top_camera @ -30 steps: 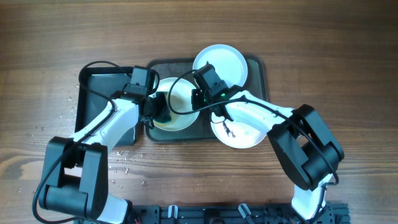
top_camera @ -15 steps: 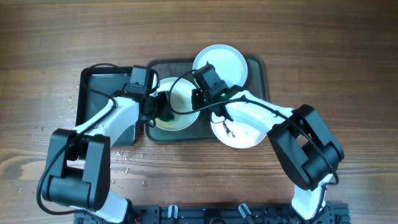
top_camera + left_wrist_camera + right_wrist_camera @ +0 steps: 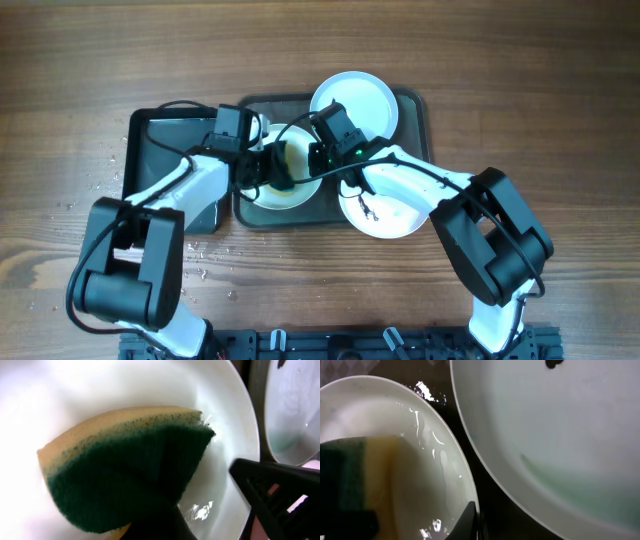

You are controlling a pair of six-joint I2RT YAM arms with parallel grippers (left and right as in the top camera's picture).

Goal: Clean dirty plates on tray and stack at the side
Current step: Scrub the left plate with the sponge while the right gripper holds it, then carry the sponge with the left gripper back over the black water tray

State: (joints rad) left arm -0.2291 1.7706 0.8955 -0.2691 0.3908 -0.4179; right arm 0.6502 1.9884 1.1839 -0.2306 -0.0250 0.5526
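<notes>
The dark grey-green tray (image 3: pixel 412 110) holds three plates. My left gripper (image 3: pixel 277 172) is shut on a green-and-yellow sponge (image 3: pixel 125 470) pressed onto the white plate (image 3: pixel 300 190) at the tray's left. My right gripper (image 3: pixel 318 160) is shut on that plate's right rim (image 3: pixel 465 485), its finger (image 3: pixel 469 521) lying on the inside of the edge. A second pale plate (image 3: pixel 360 100) sits at the tray's far side. A third white plate (image 3: pixel 395 215) with a dark smudge overhangs the tray's near edge. An aqua-tinted plate (image 3: pixel 560 435) with a dark smudge lies beside the gripped one.
A smaller glossy black tray (image 3: pixel 165 135) stands just left of the big tray, under my left arm. Water droplets (image 3: pixel 200 260) are scattered on the wooden table at the left and front left.
My left gripper has slid the sponge to the right and a little away across the white plate. My right arm and the plates have not moved.
</notes>
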